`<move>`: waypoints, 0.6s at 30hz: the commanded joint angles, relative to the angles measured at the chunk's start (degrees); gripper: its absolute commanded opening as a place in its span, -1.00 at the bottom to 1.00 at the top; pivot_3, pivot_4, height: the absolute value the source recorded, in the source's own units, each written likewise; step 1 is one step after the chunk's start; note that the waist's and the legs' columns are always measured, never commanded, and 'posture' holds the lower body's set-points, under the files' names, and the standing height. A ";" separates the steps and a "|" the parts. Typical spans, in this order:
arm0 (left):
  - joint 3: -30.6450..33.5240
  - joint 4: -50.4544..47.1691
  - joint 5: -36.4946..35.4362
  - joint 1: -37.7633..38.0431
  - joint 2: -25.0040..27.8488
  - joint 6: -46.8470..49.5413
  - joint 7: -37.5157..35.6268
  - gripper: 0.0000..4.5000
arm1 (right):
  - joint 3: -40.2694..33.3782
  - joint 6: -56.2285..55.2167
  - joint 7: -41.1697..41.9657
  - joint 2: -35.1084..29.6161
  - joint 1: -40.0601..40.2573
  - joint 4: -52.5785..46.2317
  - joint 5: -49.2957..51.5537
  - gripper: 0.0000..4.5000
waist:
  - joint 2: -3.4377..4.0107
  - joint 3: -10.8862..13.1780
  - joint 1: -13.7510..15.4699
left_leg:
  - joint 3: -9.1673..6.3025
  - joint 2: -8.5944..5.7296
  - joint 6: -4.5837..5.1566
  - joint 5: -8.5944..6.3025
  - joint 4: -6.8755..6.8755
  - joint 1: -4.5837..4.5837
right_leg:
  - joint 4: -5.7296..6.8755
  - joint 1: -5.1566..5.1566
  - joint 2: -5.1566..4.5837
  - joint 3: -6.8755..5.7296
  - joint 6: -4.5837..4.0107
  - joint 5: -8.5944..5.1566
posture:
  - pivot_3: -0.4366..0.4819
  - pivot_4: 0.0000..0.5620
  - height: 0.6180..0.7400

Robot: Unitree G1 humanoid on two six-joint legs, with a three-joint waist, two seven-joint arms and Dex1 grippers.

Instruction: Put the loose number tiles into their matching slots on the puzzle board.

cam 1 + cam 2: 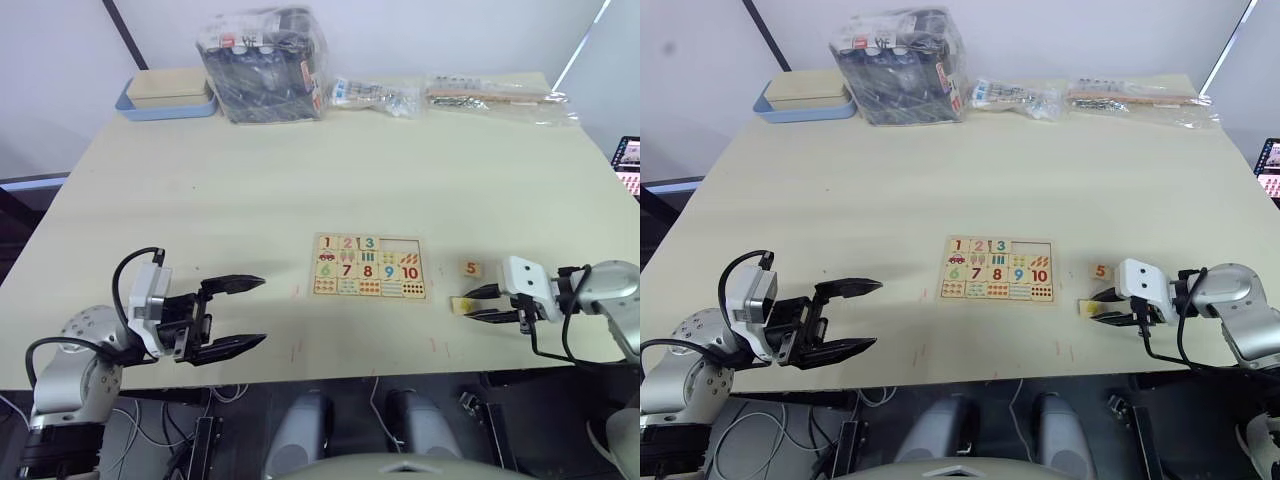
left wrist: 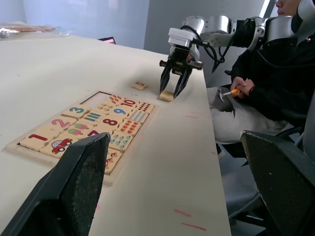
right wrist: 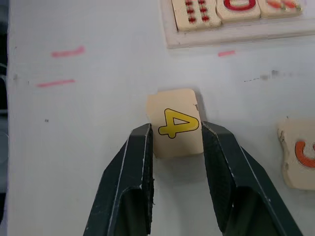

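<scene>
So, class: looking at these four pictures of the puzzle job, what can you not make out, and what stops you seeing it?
- Whether the right gripper actually grips the 4 tile: right wrist view, its fingers flank the tile, but contact is unclear.
- The orange tile beside it: cut off by the picture edge, digit unreadable there.
- The counting pictures on the puzzle board: too small in the eye views.
- The board's 6 tile: left wrist view, behind the left gripper's finger.

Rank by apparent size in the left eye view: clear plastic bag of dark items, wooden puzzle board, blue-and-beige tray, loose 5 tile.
1. Clear plastic bag of dark items
2. Wooden puzzle board
3. Blue-and-beige tray, farther back, so unsure against the board
4. Loose 5 tile
</scene>
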 commanded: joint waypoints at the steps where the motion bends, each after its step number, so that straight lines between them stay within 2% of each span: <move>1: 0.92 -1.91 -0.58 0.51 0.17 -0.40 0.45 1.00 | -0.59 9.97 -1.36 -2.27 -4.18 -8.05 0.87 -0.59 | 0.02 0.01 -0.04 | 0.00 0.00 0.00 0.00 0.00 -0.01 | 0.00 -0.01 0.00 0.00 0.00 0.00 | -0.05 -0.47 1.00; 5: 0.83 -1.76 -0.32 0.57 -0.03 -0.87 0.90 1.00 | 3.66 25.40 -0.41 -3.51 -14.40 -13.02 0.94 -0.59 | 0.07 0.04 -0.15 | 0.02 0.00 0.00 0.00 0.00 -0.03 | 0.00 -0.06 -0.06 -0.02 0.00 0.00 | -0.05 -0.47 1.00; 10: 1.11 -1.77 -0.06 1.25 -0.24 -1.66 1.28 1.00 | 11.06 39.29 1.08 -2.48 -27.90 -13.35 -0.24 -0.59 | 0.08 0.05 0.01 | -0.05 0.01 -0.01 -0.01 -0.03 -0.13 | -0.01 -0.20 -0.31 -0.27 -0.03 0.01 | -0.05 -0.47 1.00; 14: 1.25 -2.44 -0.12 1.98 -0.49 -1.92 1.90 1.00 | 16.00 45.37 1.52 -0.66 -35.73 -11.81 -0.73 -0.59 | 0.06 0.03 0.00 | -0.12 -0.05 -0.01 -0.01 -0.02 -0.58 | -0.09 -0.52 -0.42 -0.35 -0.03 0.02 | -0.05 -0.47 1.00; 18: 1.78 -3.21 -0.45 3.42 -0.58 -2.33 2.53 1.00 | 22.01 47.31 0.41 4.11 -42.88 -4.89 -3.78 -0.59 | 0.04 0.02 -0.19 | -0.08 -0.15 -0.05 0.01 -0.02 -0.71 | -0.10 -0.62 -0.58 -0.42 -0.03 0.04 | -0.05 -0.47 1.00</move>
